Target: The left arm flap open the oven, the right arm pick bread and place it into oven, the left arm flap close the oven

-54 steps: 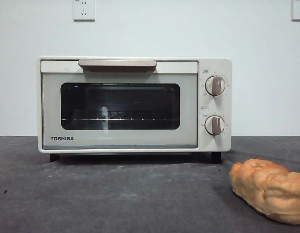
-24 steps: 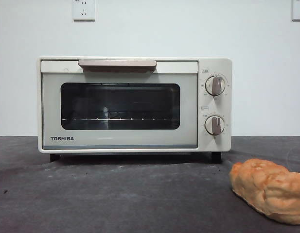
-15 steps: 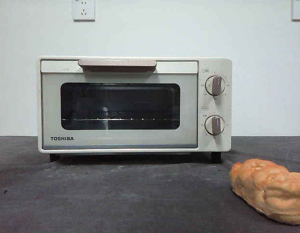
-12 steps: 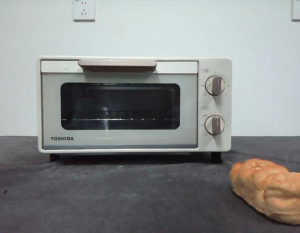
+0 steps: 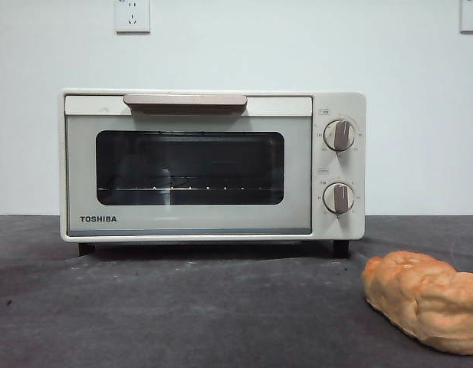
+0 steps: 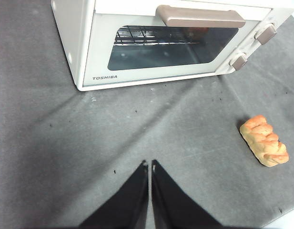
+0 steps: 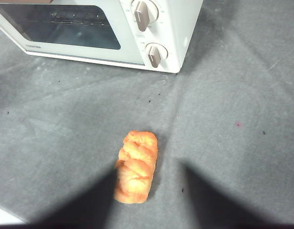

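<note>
Clearly the oven (image 5: pixel 211 165) is shut, bread (image 7: pixel 136 166) on the cloth beside it — left gripper (image 6: pixel 150 166), jaws pinched together, should hook the handle (image 6: pixel 200 16) and pull downward; right gripper's jaws are slightly open.

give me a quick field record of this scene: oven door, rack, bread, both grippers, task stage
oven door: the oven is shut, handle at the top edge
rack: wire rack visible through the glass, nothing seen on it
bread: the bread lies on the dark cloth in front of the oven's knob side, apart from it
left gripper: jaws shut, holding nothing, above the cloth short of the oven
right gripper: only dark blurred shapes above the bread, jaws slightly open
task stage: nothing started, door not yet opened
</note>
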Action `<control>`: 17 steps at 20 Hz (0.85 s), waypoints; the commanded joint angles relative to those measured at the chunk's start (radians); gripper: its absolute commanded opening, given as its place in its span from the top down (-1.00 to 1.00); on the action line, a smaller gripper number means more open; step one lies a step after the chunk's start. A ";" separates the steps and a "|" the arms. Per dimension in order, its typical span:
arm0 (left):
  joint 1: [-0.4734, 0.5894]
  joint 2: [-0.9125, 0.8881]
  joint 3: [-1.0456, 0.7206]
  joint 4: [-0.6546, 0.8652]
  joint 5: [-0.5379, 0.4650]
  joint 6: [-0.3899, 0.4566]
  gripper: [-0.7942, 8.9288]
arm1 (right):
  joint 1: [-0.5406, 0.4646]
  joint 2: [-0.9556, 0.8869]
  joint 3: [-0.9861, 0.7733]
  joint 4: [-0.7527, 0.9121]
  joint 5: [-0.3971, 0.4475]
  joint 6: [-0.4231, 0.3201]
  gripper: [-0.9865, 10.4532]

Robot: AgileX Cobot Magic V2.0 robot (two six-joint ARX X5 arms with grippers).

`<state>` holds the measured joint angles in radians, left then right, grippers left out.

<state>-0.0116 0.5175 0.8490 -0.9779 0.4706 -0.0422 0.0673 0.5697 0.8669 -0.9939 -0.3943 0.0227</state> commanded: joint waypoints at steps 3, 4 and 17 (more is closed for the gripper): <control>-0.002 0.004 0.021 0.005 0.003 0.013 0.80 | 0.021 0.006 0.017 0.005 -0.006 0.016 0.10; -0.002 0.004 0.021 0.005 0.003 0.013 0.80 | 0.033 0.016 0.017 0.005 -0.006 0.024 0.10; -0.002 0.004 0.021 0.005 0.003 0.012 0.80 | 0.378 0.288 -0.150 0.280 0.135 0.218 0.10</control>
<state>-0.0116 0.5175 0.8490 -0.9779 0.4706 -0.0422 0.4366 0.8539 0.7097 -0.7273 -0.2668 0.2028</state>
